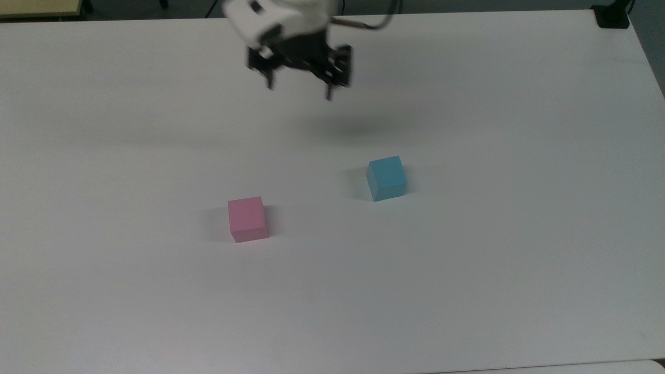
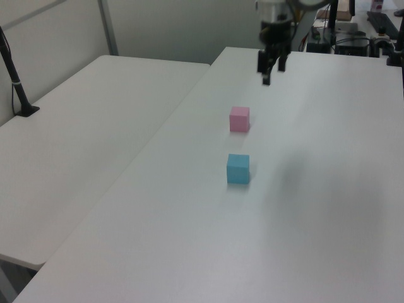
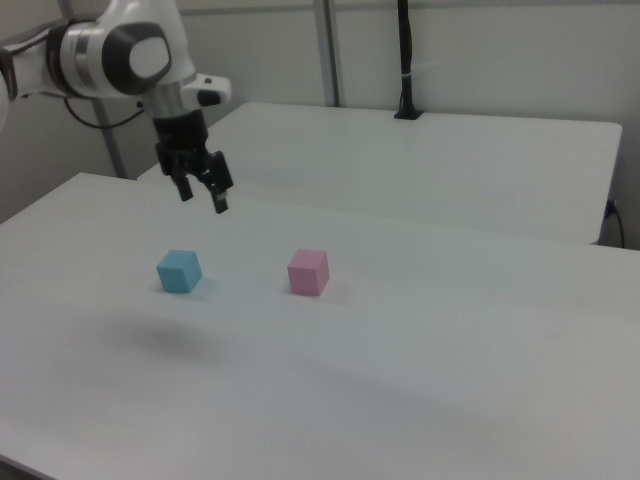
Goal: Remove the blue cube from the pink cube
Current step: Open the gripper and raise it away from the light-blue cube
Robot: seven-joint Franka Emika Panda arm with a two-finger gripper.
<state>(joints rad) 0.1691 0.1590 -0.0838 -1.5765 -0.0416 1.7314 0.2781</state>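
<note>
The blue cube [image 1: 386,178] sits flat on the white table [image 1: 519,259], well apart from the pink cube [image 1: 248,219]. In the top view it lies to the right of the pink cube and slightly farther up the picture; in the left view it lies nearer the camera than the pink cube [image 2: 239,118]; in the right view it lies to the pink cube's left. Neither cube touches anything but the table. The tool [image 1: 298,91] hangs in the air, well above and away from both cubes, nearer the table's far edge in the top view. Its fingers stand apart with nothing between them.
</note>
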